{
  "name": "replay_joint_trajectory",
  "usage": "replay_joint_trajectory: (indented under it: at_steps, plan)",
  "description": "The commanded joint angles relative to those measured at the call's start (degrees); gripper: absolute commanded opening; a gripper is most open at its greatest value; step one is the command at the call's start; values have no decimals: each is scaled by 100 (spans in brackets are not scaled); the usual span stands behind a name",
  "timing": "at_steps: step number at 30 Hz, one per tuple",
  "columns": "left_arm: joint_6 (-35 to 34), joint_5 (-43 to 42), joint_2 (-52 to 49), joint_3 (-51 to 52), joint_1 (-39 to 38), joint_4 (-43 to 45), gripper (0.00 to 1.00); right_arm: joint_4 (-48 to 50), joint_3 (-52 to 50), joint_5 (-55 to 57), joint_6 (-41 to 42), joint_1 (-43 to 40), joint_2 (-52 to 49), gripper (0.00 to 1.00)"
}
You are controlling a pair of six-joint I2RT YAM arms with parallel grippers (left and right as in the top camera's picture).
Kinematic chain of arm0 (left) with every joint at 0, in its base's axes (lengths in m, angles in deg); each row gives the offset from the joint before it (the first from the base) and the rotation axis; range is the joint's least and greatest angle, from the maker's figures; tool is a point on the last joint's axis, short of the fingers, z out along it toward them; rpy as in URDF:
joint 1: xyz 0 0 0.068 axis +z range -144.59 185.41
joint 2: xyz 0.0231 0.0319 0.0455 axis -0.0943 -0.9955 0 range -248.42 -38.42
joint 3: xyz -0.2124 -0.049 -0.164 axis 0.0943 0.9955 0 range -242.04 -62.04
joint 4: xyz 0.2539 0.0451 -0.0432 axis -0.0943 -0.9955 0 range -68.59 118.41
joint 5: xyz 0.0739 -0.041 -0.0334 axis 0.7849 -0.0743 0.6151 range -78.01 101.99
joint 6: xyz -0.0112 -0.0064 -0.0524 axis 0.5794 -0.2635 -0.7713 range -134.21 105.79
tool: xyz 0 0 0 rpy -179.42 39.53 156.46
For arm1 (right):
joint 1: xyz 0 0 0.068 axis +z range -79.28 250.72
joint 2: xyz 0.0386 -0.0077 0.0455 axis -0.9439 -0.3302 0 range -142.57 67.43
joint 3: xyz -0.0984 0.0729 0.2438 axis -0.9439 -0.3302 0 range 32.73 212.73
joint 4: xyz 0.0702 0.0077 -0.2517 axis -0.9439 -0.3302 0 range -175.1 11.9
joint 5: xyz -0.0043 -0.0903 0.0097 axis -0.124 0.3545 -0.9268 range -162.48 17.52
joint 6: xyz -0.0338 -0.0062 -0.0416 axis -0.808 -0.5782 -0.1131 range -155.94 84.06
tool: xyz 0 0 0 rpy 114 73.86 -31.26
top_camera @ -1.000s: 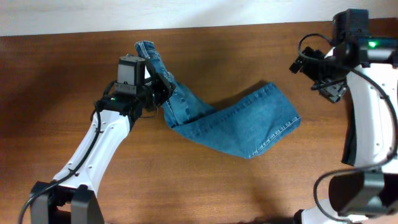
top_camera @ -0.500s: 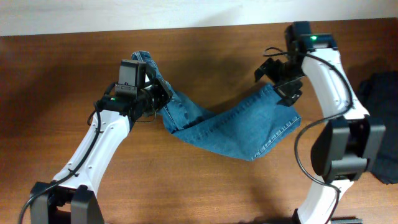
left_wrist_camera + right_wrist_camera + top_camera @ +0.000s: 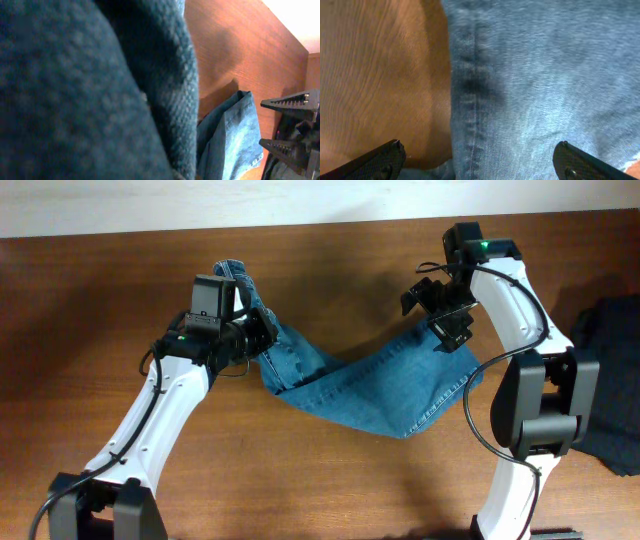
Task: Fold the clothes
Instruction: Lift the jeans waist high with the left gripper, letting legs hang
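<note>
Two grippers are at work on one garment. The left gripper (image 3: 256, 336) is nearly closed, pinching a bunched fold of the jeans (image 3: 370, 385) near their left end. In the left wrist view the denim sits so close to the lens that dark, blurred blue weave fills most of the picture, with a strip of table, a lighter blue fold and the right gripper's open jaws showing to the right.

The right gripper (image 3: 448, 330) has its jaws spread as wide as they go and holds nothing. From above it sits over the upper right corner of the jeans. In its own wrist view the two dark fingertips (image 3: 380, 160) show in the lower corners, and between them lies faded denim with a pale-stitched seam running up the frame. Whether the tips touch the cloth I cannot tell.

Outward from the left grip, a short twisted end of denim sticks up toward the back of the table. The rest runs rightward as a broad band that sags in the middle and fans out flat on the brown wooden table (image 3: 100, 300), its stitched hem along the lower right edge.

Well apart at the table's right edge lies a dark crumpled garment (image 3: 610, 380) — partly behind the right arm. A pale wall (image 3: 300, 200) runs along the back.
</note>
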Motion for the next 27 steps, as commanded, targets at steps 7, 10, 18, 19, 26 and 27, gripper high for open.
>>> replay_joint_trajectory:
  at_steps: [7,10,18,19,26,27]
  plan:
    - [197,48,216,-236,4,-168,1,-208,-240,1285,704,-35,-83,99]
    - [267,365,216,-236,22,-278,1,-496,-238,1467,697,-225,-83,100]
    - [1805,393,363,-1405,144,-660,1,-634,-238,1078,-216,-1029,-83,99]
    - [1950,407,361,-1681,114,-831,1,-656,-238,1080,-238,-1080,-83,99]
    - [2669,605,361,-3425,-262,-1392,1,-734,-238,968,-621,-1327,-83,99]
    - [2778,614,361,-3665,-330,-1390,1,-756,-238,955,-662,-1342,-83,99]
